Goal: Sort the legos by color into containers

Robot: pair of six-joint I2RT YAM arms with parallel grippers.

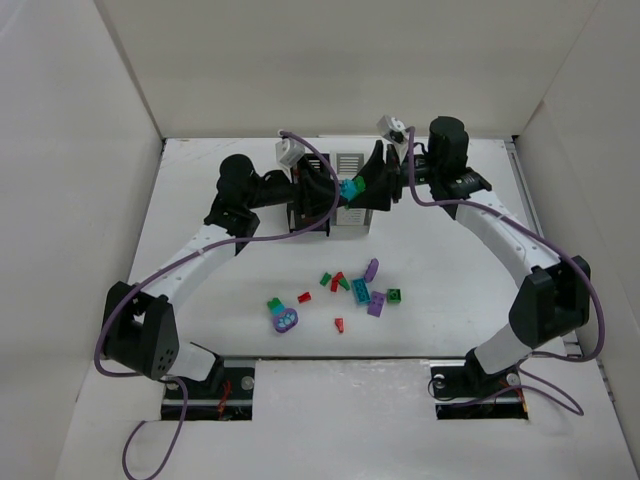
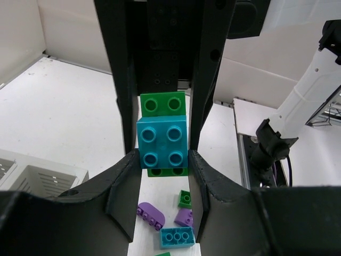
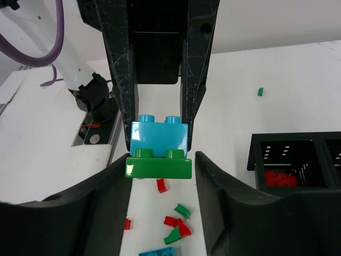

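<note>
A teal brick joined to a green brick hangs in the air above the white bin, with the black bin next to it. My left gripper and right gripper meet tip to tip, only the left one shut on this piece. In the left wrist view my left gripper clamps the teal brick. In the right wrist view my right gripper flanks the green brick. Several loose legos in red, green, teal and purple lie on the table in front of the bins.
The black bin holds red bricks in one compartment. A small green brick lies alone on the table. White walls stand on three sides. The arm bases sit at the near edge.
</note>
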